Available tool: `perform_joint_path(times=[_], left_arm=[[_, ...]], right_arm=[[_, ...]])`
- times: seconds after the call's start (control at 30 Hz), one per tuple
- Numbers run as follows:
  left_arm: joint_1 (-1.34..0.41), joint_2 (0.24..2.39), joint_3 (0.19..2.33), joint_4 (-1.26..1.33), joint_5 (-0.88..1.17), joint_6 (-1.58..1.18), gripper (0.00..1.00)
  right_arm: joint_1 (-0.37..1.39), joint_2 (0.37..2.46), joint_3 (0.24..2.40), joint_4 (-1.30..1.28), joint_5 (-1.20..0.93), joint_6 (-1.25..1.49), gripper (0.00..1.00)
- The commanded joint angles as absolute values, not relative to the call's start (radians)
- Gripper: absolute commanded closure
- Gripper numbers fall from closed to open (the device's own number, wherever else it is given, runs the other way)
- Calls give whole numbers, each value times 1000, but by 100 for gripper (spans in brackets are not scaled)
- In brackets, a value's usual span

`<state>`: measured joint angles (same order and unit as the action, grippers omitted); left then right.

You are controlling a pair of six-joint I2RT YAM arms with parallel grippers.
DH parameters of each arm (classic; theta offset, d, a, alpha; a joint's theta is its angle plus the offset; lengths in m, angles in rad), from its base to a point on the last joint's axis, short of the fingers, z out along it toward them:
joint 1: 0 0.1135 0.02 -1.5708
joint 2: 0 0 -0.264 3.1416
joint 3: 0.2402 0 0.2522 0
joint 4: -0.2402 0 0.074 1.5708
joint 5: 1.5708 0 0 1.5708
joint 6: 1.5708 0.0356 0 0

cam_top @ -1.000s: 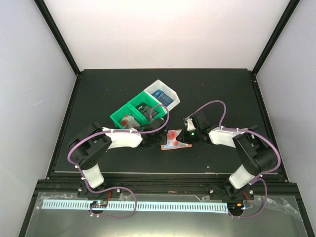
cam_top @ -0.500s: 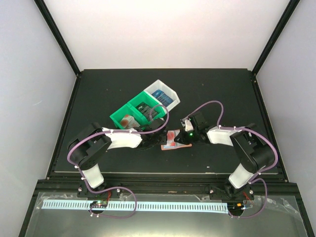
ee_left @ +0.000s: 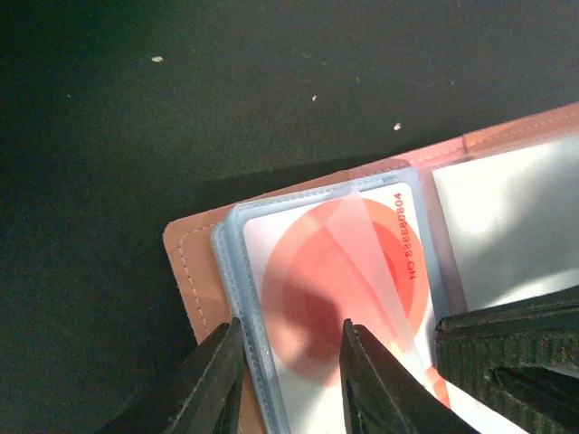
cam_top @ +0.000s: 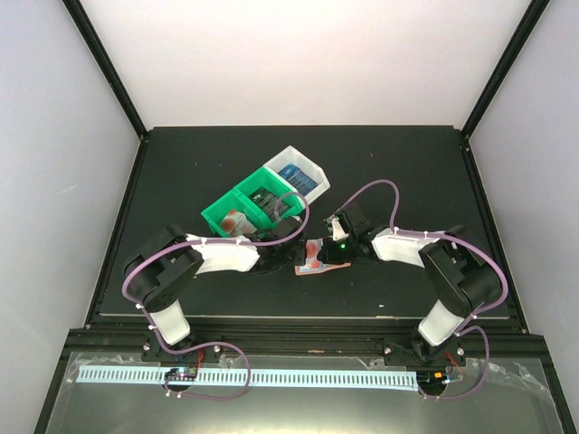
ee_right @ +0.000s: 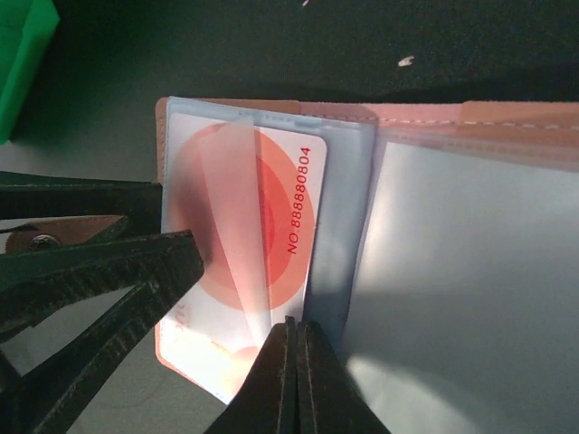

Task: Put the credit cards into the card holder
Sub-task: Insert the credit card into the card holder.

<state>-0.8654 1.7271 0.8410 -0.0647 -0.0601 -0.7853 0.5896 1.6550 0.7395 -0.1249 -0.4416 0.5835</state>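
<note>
The left tool is held apart over the credit card, which is seated in the card holder (open on the table). The right tool is pinched together just beside the card.

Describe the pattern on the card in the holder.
The card is white with red concentric circles; clearest in right wrist view.

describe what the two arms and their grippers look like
The left arm and right arm look alike: black joints and bases, white shells on the links, and a purple cable looping along each. A small green light glows at the right wrist. The left gripper and right gripper each have two slim, tapered black fingers.
</note>
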Motion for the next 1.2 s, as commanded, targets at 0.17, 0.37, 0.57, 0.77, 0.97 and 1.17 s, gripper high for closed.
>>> perform_joint_path(times=[0.17,0.37,0.57,0.77,0.97,1.17], left_arm=[[-879,1661,821,-166,27,-767,65],[-871,1633,805,-148,54,-767,65],[-867,1590,773,-96,70,-766,60],[-857,1566,742,-13,124,-777,54],[-834,1613,729,69,218,-804,55],[-824,1650,734,66,221,-815,59]], right_arm=[[638,1676,802,-253,-232,531,99],[639,1703,800,-248,-230,537,99],[639,1727,794,-239,-238,540,99],[639,1735,788,-229,-248,542,99],[639,1740,784,-217,-254,545,99],[639,1740,782,-213,-258,545,99]])
